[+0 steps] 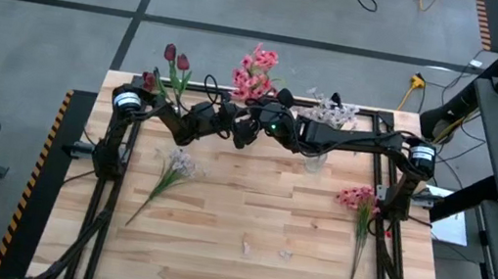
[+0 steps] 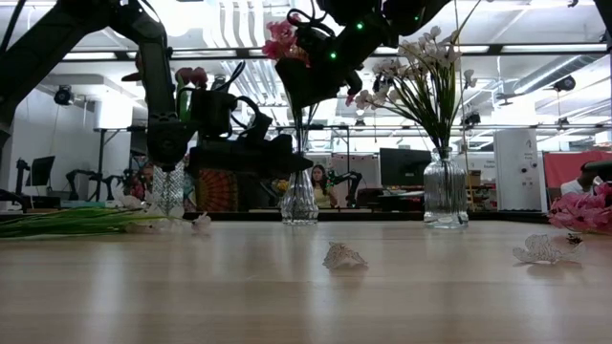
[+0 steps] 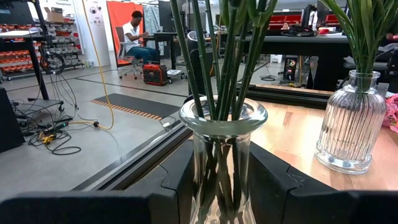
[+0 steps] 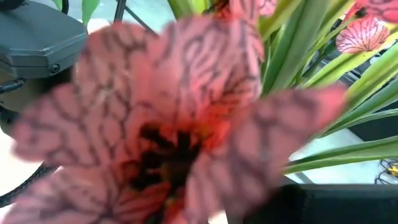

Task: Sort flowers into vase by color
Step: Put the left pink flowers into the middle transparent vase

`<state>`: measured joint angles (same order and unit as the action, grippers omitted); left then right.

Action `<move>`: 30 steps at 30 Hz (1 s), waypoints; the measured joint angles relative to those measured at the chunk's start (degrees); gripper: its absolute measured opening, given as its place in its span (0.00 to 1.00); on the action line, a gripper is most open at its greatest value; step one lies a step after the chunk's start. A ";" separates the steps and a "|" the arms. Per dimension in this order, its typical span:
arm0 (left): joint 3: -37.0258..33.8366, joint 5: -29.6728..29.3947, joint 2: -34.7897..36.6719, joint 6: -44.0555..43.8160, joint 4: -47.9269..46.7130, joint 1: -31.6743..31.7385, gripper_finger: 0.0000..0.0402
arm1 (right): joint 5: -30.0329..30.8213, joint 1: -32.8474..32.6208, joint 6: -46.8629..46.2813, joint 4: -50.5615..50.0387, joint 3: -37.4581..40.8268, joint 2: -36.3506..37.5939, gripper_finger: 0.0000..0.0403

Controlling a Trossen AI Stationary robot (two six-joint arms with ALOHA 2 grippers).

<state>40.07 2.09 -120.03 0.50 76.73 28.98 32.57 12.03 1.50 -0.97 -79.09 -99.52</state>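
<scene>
The right hand (image 1: pixel 252 132), pinched shut on a pink flower (image 4: pixel 168 143), holds its stem inside the middle vase (image 3: pixel 222 155), which the left hand (image 3: pixel 221 193) steadies by clasping its body, so next the stem should probably be released.

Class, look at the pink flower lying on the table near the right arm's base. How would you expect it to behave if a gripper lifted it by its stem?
The pink flower would probably droop, since its stem is long and thin. It likely weighs little, though the clustered bloom could make it head-heavy and apt to swing.
</scene>
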 joint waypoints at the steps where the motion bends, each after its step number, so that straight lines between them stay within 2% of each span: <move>1: 0.00 0.00 0.00 0.00 0.00 -0.01 0.24 | 0.17 0.00 -0.02 0.00 0.00 0.00 0.03; 19: 0.00 0.00 0.00 0.02 0.00 -0.01 0.24 | 0.44 -1.27 3.63 -0.60 0.13 1.46 0.04; 22: 0.00 0.00 0.00 0.02 0.00 0.00 0.24 | 0.44 -1.27 3.04 -1.01 -0.03 1.48 0.11; 30: 0.00 0.00 0.00 0.02 0.00 -0.01 0.24 | 0.44 -1.28 2.06 -2.16 -0.13 1.76 0.37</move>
<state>40.07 2.09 -120.03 0.51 76.73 28.97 33.01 10.76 3.56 -3.14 -79.22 -97.76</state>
